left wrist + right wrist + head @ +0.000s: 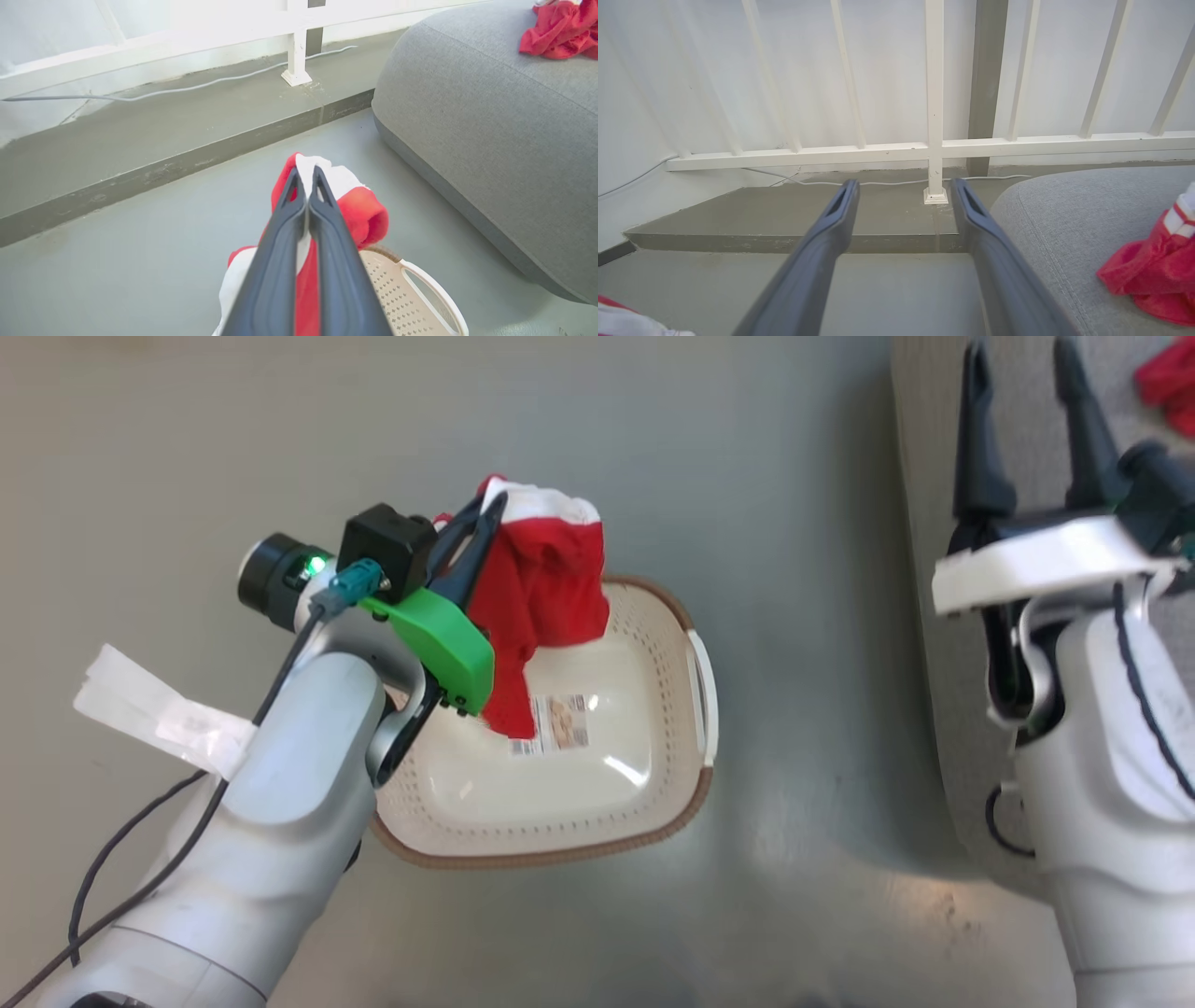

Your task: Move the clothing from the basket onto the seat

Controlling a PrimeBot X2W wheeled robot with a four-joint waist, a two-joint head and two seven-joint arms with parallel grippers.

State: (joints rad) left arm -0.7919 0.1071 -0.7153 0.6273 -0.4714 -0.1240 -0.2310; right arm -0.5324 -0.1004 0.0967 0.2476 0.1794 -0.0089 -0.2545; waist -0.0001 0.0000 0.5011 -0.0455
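Observation:
A red garment with white trim (541,588) hangs over the cream basket (672,803), pinched by my left gripper (490,513), which is shut on it; the same red garment (364,214) bulges around the closed gripper (306,175) in the left wrist view. The basket's floor is bare, showing a barcode sticker (560,723). My right gripper (1022,364) stands open and holds nothing, above the grey seat (924,476) at the right. More red clothing (1167,383) lies on the seat (1064,224), and this clothing (1153,275) shows to the right of the open gripper (903,186).
The basket (420,289) stands on a grey floor (653,429), left of the seat (490,116). A raised concrete step (163,135) and a white railing (934,149) with a cable (210,84) run behind. A white tape tag (159,714) hangs off my left forearm.

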